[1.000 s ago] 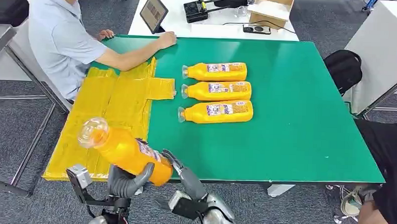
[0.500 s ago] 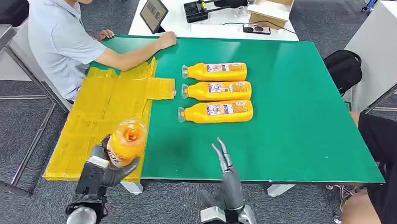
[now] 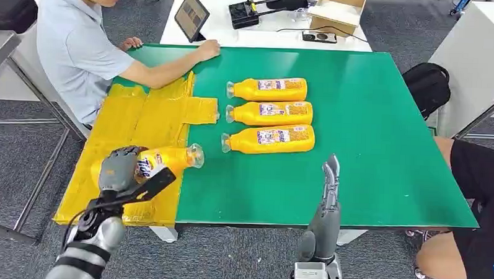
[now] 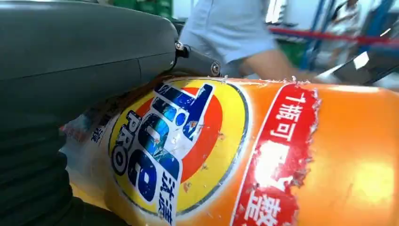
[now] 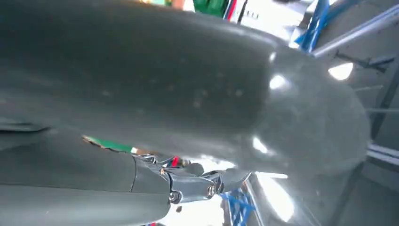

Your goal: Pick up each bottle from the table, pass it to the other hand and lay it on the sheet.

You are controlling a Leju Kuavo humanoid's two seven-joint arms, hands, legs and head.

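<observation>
My left hand [image 3: 118,168] grips the bottle [image 3: 169,157] on its side over the yellow sheet [image 3: 140,120], neck toward the three bottles beyond; my right hand [image 3: 331,176] is empty, fingers straight; best to lower flat before letting go, lest it roll.

Glossy orange plastic bottle [image 4: 329,155] with scuffed, peeling label; crinkled yellow plastic sheet [image 3: 140,120]; matt green counter [image 3: 369,119]; smooth grey fingers [image 3: 332,173].
</observation>
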